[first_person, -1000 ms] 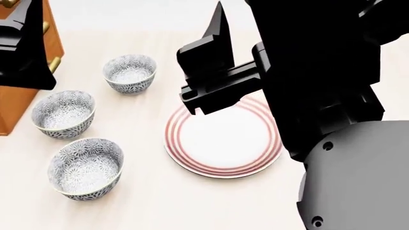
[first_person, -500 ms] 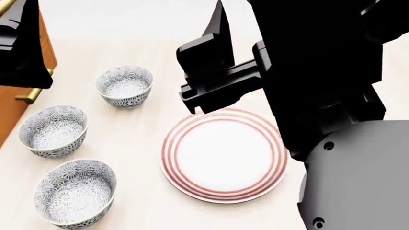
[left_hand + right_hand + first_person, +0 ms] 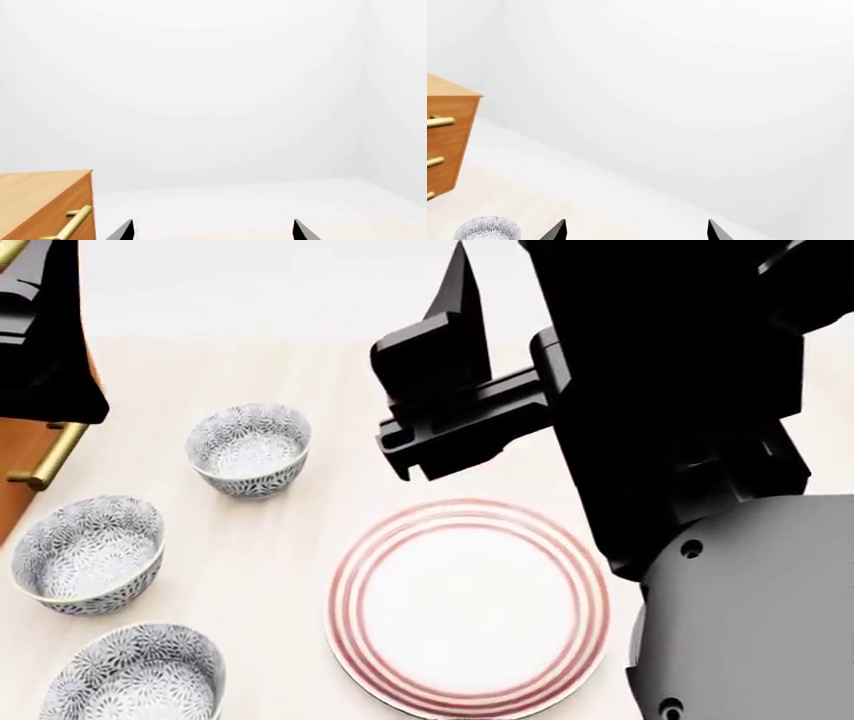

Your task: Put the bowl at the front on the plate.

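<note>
Both pincers ride high with tips spread, nothing gripped; the front bowl sits untouched on the worktop, beside the plate, 2 matching bowls behind.

A pale cream tabletop with a faint wood grain fills the head view. On it, toward the left, sit two small deep round ceramic bowls, white with a dense grey-blue floral pattern: the far bowl stands farthest back, and the middle bowl sits nearer and further left, apart from it. At the left edge stands an orange-brown wooden cabinet with brass bar handles. Behind everything rises a plain white wall.
</note>
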### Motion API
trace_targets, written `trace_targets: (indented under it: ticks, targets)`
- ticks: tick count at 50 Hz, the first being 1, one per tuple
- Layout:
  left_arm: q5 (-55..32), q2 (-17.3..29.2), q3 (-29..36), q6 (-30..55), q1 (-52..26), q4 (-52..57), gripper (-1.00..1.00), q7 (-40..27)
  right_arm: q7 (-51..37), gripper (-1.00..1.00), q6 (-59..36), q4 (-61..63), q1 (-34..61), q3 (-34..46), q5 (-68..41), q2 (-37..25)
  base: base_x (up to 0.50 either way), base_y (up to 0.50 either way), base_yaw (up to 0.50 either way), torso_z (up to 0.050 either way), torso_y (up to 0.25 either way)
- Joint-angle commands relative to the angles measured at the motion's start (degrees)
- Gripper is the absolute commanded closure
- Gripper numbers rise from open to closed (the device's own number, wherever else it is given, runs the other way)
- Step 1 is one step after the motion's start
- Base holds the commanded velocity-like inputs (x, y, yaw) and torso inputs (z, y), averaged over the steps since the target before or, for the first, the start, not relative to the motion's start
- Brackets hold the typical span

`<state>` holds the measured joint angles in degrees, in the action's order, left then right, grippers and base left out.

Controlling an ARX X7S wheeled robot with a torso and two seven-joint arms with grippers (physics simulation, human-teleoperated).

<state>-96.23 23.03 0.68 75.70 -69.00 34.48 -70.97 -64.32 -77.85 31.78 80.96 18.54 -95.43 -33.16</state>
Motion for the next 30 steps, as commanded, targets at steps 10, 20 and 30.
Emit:
trace_targets:
  ticks: [10, 20, 30]
  targets:
    - [0.0, 0.7, 1.0, -1.3, 0.3, 0.4, -1.00, 0.2, -0.1, -1.00, 1.2, 0.2, 0.0, 1.0, -0.2, -0.5, 0.17, 0.00, 0.00, 0.000, 0.002]
    - [0.3, 1.1, 1.3, -1.8, 0.9, 0.6, -1.00, 0.7, 0.2, -1.00, 1.6, 0.2, 0.1, 1.5, -0.2, -0.8, 0.18, 0.00, 0.00, 0.000, 0.000]
    - [-8.8, 1.8, 3.0, -4.8, 1.9, -4.2, -1.00, -4.9, 1.9, -1.00, 2.6, 1.4, -0.5, 1.5, 2.1, -1.0, 0.11, 0.00, 0.00, 0.000, 0.000]
